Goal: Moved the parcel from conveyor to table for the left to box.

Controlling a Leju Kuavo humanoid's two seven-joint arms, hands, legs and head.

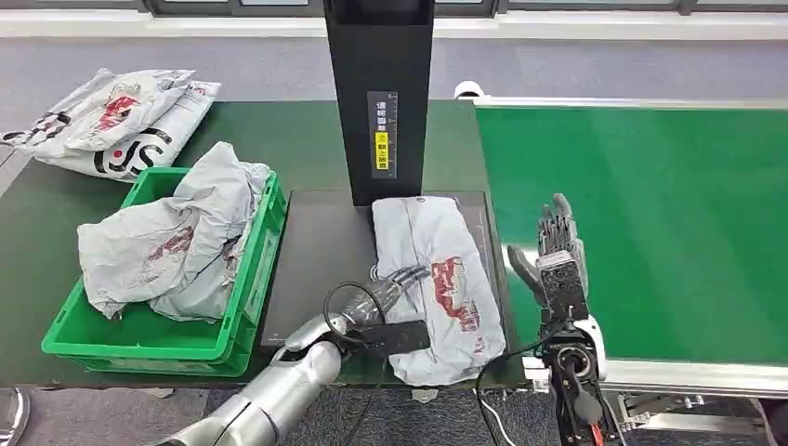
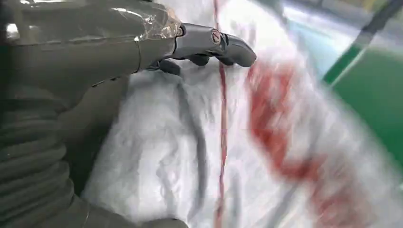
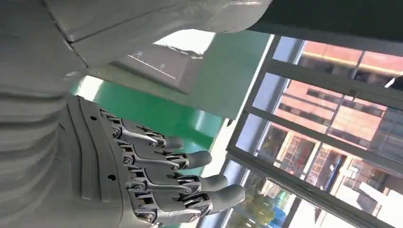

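Note:
A grey parcel [image 1: 439, 279] with a red print lies flat on the black pad [image 1: 316, 260] at the foot of the black post. My left hand [image 1: 388, 290] reaches over the parcel's left edge, its fingers [image 2: 214, 42] stretched out on the grey wrapping [image 2: 190, 152], with nothing clasped. The parcel looks blurred in the left wrist view. My right hand [image 1: 556, 249] stands upright at the near edge of the green conveyor belt [image 1: 650, 223], fingers [image 3: 190, 185] apart and empty. A green box [image 1: 246, 307] to the left holds crumpled grey parcels [image 1: 177, 242].
The black post [image 1: 381, 93] rises just behind the pad. More grey parcels [image 1: 111, 121] lie on the dark green table at the far left. The conveyor's white rail [image 1: 688, 376] runs along the near right edge.

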